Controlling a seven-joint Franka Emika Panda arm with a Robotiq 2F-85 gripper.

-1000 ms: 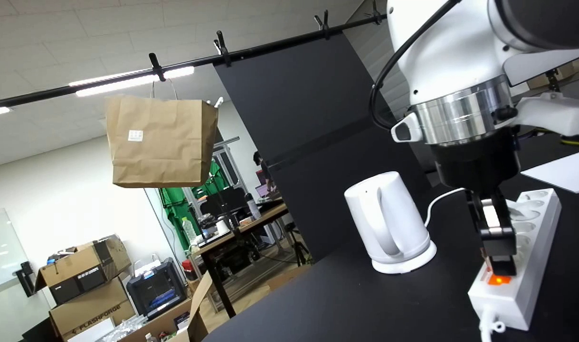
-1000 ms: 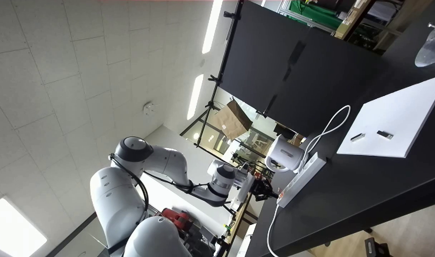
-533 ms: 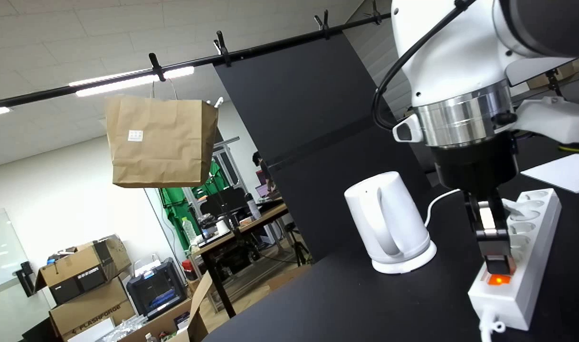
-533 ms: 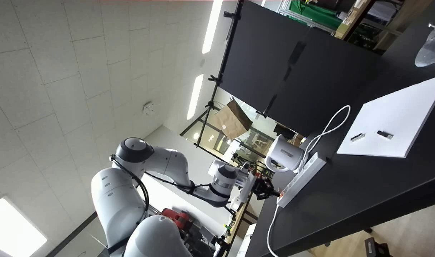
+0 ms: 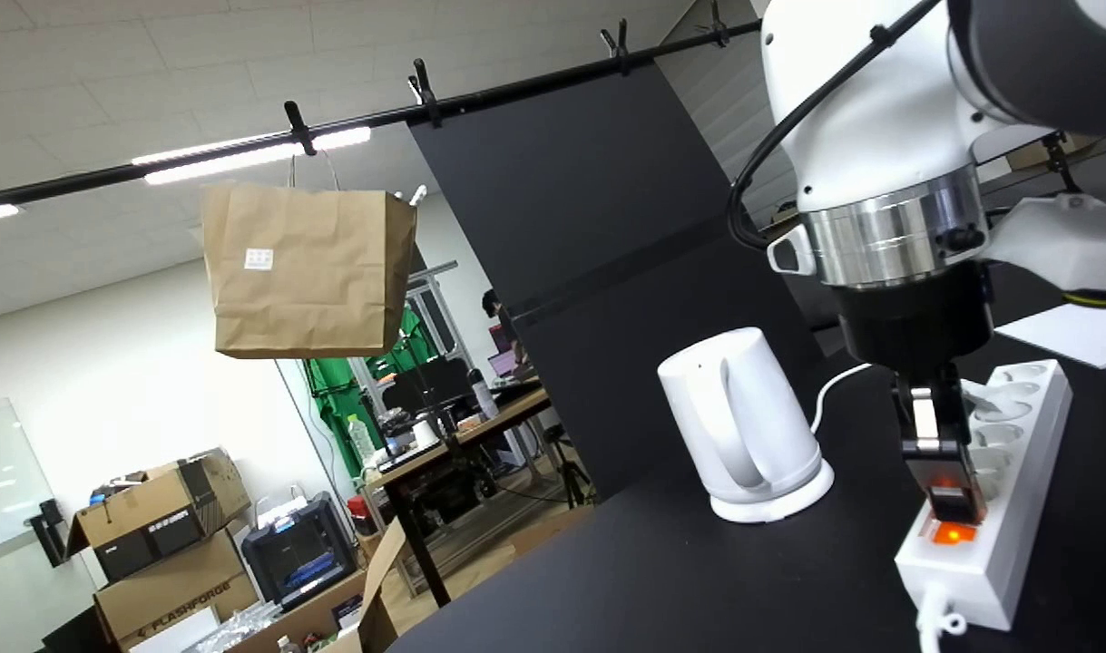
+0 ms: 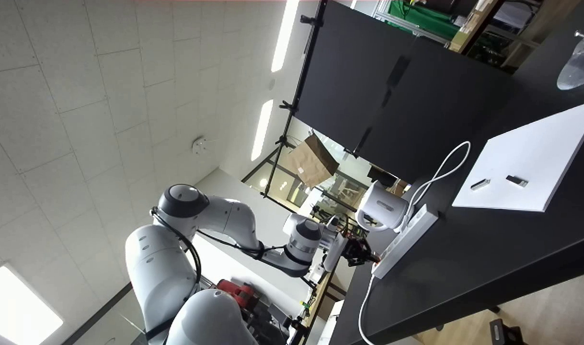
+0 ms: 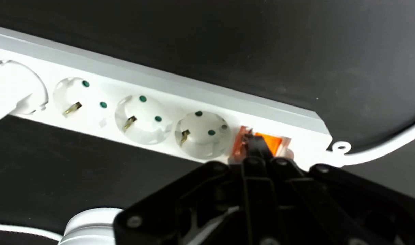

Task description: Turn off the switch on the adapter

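Orange-red plastic rocker switch: at cable end of long white plastic power strip; one section glows bright orange, so prob. on, job not done.
Black two-finger gripper: jaws drawn together, nothing seen btwn them; tips over switch, btwn dull-red & glowing sections. Contact or just above: can't tell.
Press point: tips look near mid-rocker; push close to pivot = no flip. Wrong half pushed = stays on. Cause: aim too central, w/ tips masking part of switch.
Round white socket: next to switch; tips could skid that way if push runs sideways, not down.
Strip footing: lies on matte black tabletop, no clamp seen; hard or off-axis push may slide or tip it.
Slim white cable: leaves strip at switch end; if stiff, poss. swings strip askew & aim drifts.
White plastic plug: seated further along strip; sliding strip may tug its lead, prob. that of rounded white kettle standing nearby.
Glow: clearest on/off cue; tips hide part, so lifting early poss. misses a half-press.
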